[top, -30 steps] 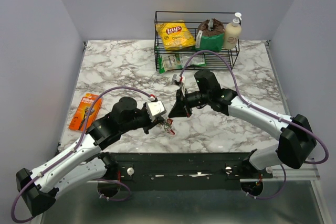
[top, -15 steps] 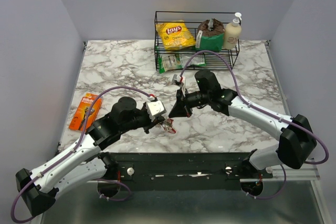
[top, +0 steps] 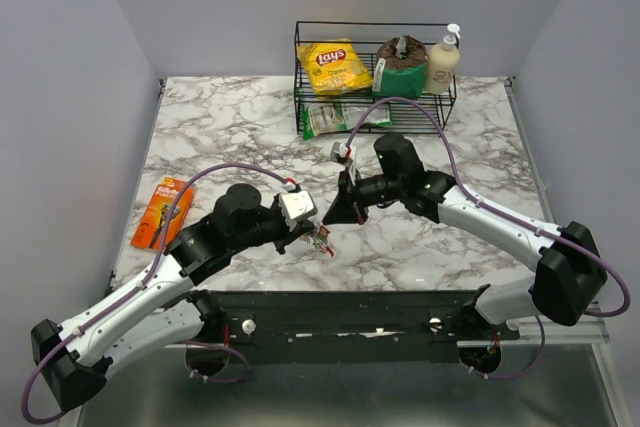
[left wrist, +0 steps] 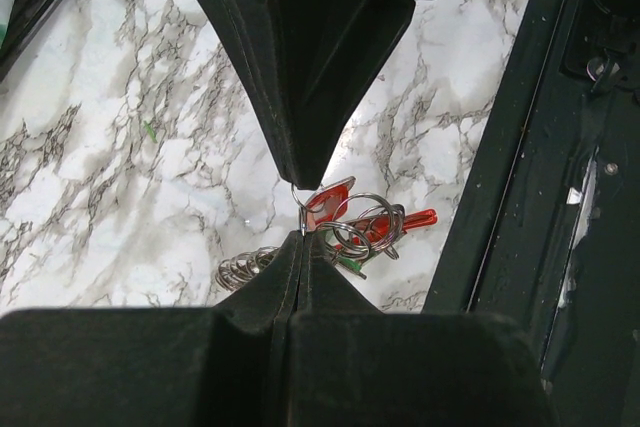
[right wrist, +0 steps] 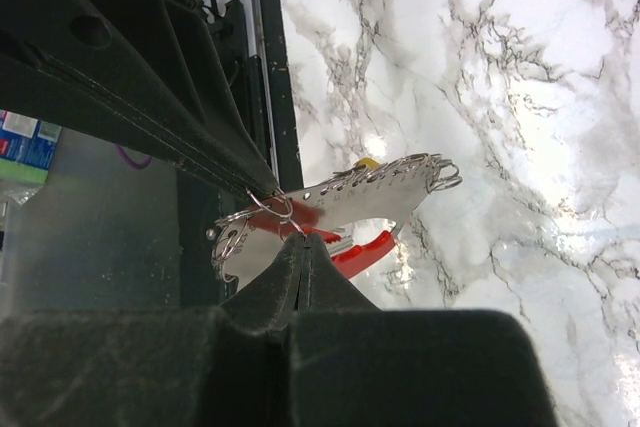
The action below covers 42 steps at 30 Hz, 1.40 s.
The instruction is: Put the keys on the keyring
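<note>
We're in a robot lab booth: plain grey walls (top: 60, 67) boxing in a marble-print table (top: 220, 117), wire rack (top: 372, 24) of groceries (top: 335, 67).

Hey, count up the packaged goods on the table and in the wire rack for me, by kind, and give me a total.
Bags and packets: 3 (yellow Lay's bag, brown-and-green bag, green packet)
Bottles: 1 (pump bottle)
Razor packs: 1 (orange razor pack)
Total: 5

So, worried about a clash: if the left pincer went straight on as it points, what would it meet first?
Probably the right pincer, tip to tip with the left pincer just across the keyring both pinch.
</note>
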Tool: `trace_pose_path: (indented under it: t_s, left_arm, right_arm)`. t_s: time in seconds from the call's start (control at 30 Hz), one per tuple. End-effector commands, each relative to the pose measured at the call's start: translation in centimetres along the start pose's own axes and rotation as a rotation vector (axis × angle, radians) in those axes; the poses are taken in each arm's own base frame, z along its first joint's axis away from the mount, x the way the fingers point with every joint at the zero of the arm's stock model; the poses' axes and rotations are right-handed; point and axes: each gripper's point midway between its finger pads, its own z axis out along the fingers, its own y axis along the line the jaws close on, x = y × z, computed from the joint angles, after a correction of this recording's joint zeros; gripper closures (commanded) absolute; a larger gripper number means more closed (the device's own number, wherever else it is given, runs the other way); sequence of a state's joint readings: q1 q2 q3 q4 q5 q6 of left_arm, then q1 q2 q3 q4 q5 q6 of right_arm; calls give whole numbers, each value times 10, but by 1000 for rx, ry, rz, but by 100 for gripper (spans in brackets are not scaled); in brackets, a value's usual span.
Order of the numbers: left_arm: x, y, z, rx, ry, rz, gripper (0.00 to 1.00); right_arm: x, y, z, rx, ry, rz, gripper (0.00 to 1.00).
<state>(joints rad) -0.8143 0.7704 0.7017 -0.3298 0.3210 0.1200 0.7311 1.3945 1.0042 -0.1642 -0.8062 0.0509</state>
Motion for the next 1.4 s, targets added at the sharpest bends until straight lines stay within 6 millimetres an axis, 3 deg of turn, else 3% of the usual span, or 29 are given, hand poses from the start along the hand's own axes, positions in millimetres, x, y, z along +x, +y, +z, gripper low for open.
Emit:
trace_pose_path:
  t_s: [0.0, 0.17, 0.33, 0.6, 0.93, 1.23, 1.37]
  left_arm:
    - [-30, 0, -7, -13, -109, 28, 100]
    - [-32, 0, -7, -11, -119, 25, 100]
    - [-32, 0, -6, -8, -117, 25, 100]
    - [-37, -3, -9, 3, -143, 34, 100]
    - [-32, -2, -6, -1, -124, 27, 100]
    - [-30, -3, -5, 6, -126, 29, 100]
    - [-31, -7, -6, 24, -145, 42, 100]
  right_arm:
    - [5, -5, -4, 17, 0, -16, 99]
    - [3, 0, -6, 0, -8, -35, 99]
    - [3, 2, -7, -8, -15, -49, 93]
    - [7, 0, -4, -8, -5, -37, 95]
    - [4, 3, -10, 7, -26, -60, 59]
    - [-5, 9, -21, 28, -71, -163, 43]
    - [-7, 14, -27, 29, -97, -215, 28]
